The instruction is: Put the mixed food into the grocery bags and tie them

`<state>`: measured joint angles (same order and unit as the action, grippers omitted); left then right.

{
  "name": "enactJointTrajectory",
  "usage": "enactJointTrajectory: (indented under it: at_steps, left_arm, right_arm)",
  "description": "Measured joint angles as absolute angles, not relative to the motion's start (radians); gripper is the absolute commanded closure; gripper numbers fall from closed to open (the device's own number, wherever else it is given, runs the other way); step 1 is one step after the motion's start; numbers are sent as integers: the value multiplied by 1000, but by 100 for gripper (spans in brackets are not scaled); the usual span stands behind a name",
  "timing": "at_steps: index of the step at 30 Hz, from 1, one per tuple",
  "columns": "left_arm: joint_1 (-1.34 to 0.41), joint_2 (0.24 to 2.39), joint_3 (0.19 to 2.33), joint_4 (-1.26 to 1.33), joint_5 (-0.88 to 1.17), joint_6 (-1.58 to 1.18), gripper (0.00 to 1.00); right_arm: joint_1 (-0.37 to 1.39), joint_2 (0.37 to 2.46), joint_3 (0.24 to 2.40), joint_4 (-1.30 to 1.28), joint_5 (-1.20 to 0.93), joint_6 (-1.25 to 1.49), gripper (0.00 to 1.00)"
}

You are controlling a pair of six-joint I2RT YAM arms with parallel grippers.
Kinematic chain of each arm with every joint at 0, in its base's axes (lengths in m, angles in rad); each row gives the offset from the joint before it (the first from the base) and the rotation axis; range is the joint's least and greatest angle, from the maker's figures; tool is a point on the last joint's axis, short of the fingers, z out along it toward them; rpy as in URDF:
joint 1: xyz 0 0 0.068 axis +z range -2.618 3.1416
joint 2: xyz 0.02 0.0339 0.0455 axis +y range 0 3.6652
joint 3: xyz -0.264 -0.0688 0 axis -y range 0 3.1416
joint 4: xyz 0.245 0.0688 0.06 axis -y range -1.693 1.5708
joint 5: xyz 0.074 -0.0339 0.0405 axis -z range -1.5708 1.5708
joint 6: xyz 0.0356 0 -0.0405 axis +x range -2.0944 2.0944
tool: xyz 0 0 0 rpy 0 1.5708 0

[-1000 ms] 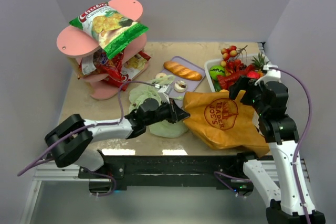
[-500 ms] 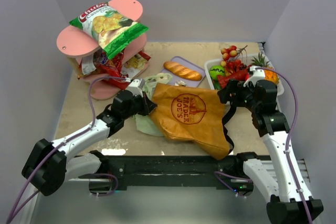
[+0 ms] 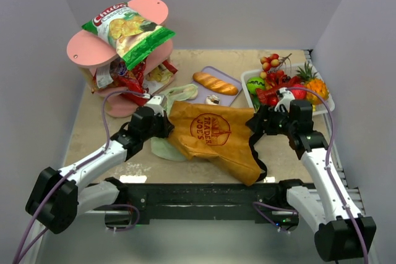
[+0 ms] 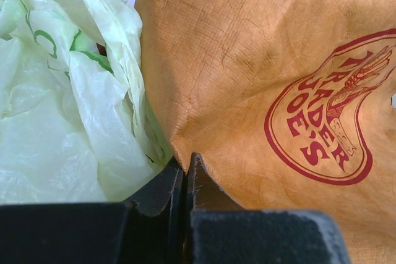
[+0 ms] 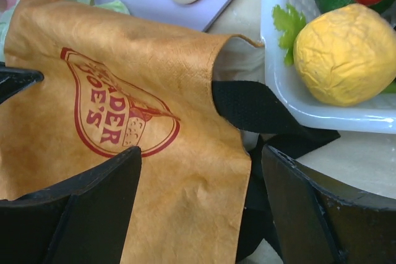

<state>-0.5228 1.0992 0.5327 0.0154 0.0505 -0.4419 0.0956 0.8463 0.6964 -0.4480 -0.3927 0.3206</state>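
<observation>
Brown Trader Joe's bag has slid to mid-counter, pinched by the left end effector; the right end effector, open, nears its mouth for packing.

The paper bag is orange-brown with a round red logo. The plastic bag is pale green with darker green print.

The brown paper bag farther left
</observation>
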Motion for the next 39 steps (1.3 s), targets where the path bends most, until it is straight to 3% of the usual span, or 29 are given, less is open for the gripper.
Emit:
enactJointTrajectory:
  at_steps: [8,24,27,30,31,32,33,36,37,39]
  left_arm:
    - [-523,1099,555,-33,22,-426,100]
    - [-523,1099,561,-44,24,-421,100]
    - [-521,1099,561,-44,35,-415,100]
    - [-518,1099,561,-44,43,-408,100]
    - [-518,1099,562,-44,45,-407,100]
    - [-518,1099,563,-45,46,-406,100]
    - [-517,1099,564,-47,45,-403,95]
    - [-513,1099,571,-59,46,-398,63]
    - [-513,1099,577,-68,47,-392,46]
    - [-513,1096,593,-84,48,-375,34]
  right_arm:
    - [97,902,652,-365,-414,326,31]
    - [223,1149,559,-155,-312,390,30]
    - [232,1191,546,-113,-294,393,39]
    - [236,1207,535,-83,-301,392,58]
    - [237,1206,532,-74,-309,397,70]
    - [239,1205,532,-69,-314,395,74]
    - [241,1198,532,-67,-316,395,75]
    - [241,1149,532,-83,-327,402,84]
    - [242,1119,533,-96,-332,402,92]
    - [245,1058,543,-131,-334,400,98]
